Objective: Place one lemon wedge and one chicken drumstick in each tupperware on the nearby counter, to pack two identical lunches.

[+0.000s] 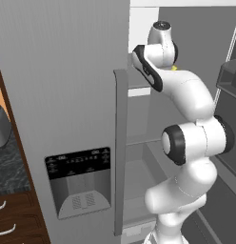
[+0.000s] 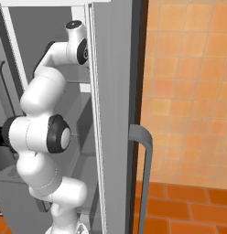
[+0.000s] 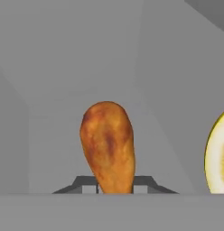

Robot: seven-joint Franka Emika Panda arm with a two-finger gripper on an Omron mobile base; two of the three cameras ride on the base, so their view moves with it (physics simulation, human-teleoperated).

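Inside the fridge, the hand (image 3: 114,188) grips the narrow end of a chicken drumstick (image 3: 107,144), its two fingertips (image 3: 89,186) pressed against either side. A lemon wedge (image 3: 217,155) lies just beside it on the shelf (image 3: 59,149).

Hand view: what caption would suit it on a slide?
Jaws closed on a chicken drumstick inside the grey fridge, a lemon wedge lying alongside.
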